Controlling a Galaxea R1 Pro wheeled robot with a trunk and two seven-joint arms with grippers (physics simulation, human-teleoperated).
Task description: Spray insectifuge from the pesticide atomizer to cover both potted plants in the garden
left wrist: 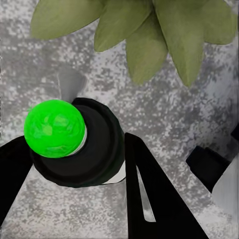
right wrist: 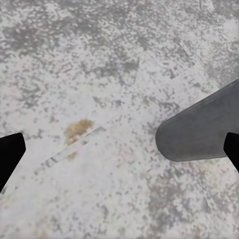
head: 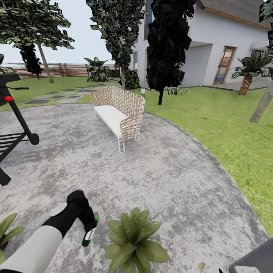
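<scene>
Left fingers (left wrist: 144, 199): clenched on the pesticide atomizer (left wrist: 82, 144), held over the patio (head: 163, 178)
Right fingers (right wrist: 10, 154): spread apart, nothing between them
Potted plant (head: 132, 239): just beside the atomizer
Second potted plant (head: 5, 227): at the left arm's other side

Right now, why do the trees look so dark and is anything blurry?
Head view: the tall trees render nearly black and blocky, the sky flat pale. Left wrist view: the leaves look soft and blurred up close, and the green spot on the bottle glows bright. Right wrist view: the stone looks grainy.
</scene>
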